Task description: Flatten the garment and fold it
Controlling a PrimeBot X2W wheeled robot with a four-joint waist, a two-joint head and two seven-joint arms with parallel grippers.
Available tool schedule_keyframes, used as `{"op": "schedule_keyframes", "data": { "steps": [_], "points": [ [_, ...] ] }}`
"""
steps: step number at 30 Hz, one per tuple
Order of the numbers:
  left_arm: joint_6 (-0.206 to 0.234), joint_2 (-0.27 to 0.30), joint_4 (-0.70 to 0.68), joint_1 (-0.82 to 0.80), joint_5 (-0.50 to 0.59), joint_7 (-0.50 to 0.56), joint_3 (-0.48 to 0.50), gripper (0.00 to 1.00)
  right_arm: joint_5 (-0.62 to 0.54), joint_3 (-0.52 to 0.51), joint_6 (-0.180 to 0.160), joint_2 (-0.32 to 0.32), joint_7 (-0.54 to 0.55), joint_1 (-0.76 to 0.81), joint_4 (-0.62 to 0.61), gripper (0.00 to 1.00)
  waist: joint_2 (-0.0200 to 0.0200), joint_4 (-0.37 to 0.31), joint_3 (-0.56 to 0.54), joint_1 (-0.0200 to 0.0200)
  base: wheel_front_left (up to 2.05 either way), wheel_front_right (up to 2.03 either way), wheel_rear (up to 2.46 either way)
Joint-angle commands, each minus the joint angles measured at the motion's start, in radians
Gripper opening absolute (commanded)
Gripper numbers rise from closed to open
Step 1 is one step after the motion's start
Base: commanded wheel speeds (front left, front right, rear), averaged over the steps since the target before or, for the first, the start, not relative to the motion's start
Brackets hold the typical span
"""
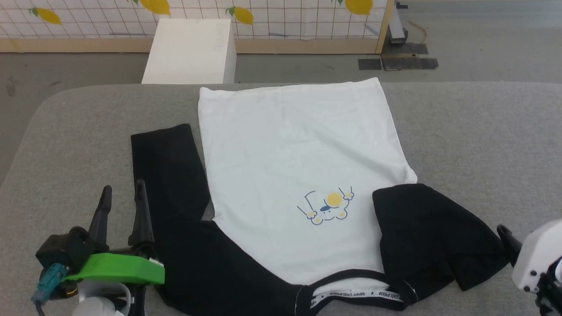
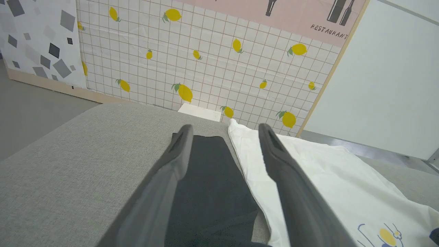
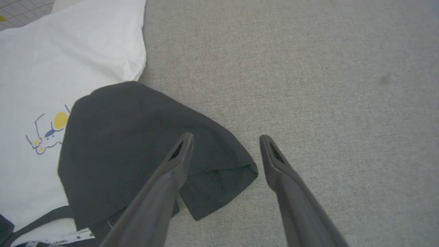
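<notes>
Garment (image 1: 290, 175): white T-shirt with black sleeves, spread chest-up on the grey padded table (image 1: 465, 131); neck trim (image 1: 351, 295) towards the robot, hem (image 1: 290, 85) at the far edge
Body panel (image 1: 281, 140): lies nearly flat with only faint creases; the cartoon print (image 1: 327, 206) faces up
Left-hand sleeve (image 1: 169, 171): stretched out smooth, running alongside the body panel
Right-hand sleeve (image 1: 421, 228): bunched and doubled over itself, its cuff (image 3: 219, 178) curled open; judged the part yet to be flattened
Handling: light, limp knit cloth, judged to drape and wrinkle freely, to cling somewhat to the table fabric, and to carry no risk of breakage; a pinch may lift one layer or two, depending on its depth
Where to hold: judged best at edges and corners, namely the right-hand cuff to draw that sleeve outward, then a shoulder and a hem corner for the fold
Left gripper (image 1: 123, 186): fingers wide apart and empty, poised over the outer edge of the left-hand sleeve; not in contact with the cloth
Right gripper (image 3: 225, 137): fingers wide apart, clamping nothing; one finger overlies the curled cuff, the other stands over bare table; neither tip touches the cloth
Background: white box (image 1: 191, 50) and lemon-patterned wall (image 1: 285, 17) beyond the table
</notes>
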Motion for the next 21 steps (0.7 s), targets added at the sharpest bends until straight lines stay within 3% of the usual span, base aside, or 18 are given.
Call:
{"op": "schedule_keyframes", "data": {
  "steps": [1, 8, 20, 21],
  "points": [
    [0.007, 0.007, -0.004, 0.003, -0.006, 0.003, 0.000, 1.00, -0.023, -0.007, -0.001, 0.004, -0.001, 0.014, 0.011, 1.00, -0.0001, -0.005, 0.009, 0.0000, 0.00, 0.00, 0.00],
    [0.005, 0.014, -0.003, -0.012, -0.010, 0.006, -0.006, 1.00, -0.074, -0.035, -0.001, 0.008, 0.012, 0.023, 0.114, 1.00, -0.0001, 0.003, 0.035, 0.0000, 0.00, 0.00, 0.00],
    [0.006, 0.028, 0.002, -0.025, -0.020, 0.007, -0.005, 1.00, -0.041, -0.010, -0.001, 0.009, -0.050, -0.010, 0.287, 1.00, -0.0001, 0.023, 0.065, 0.0000, 0.00, 0.00, 0.00],
    [0.007, 0.028, 0.002, -0.024, -0.021, 0.007, -0.005, 1.00, -0.038, -0.009, -0.001, 0.009, -0.050, -0.012, 0.296, 0.51, -0.0001, 0.022, 0.065, 0.0000, 0.00, 0.00, 0.00]
  ]
}}
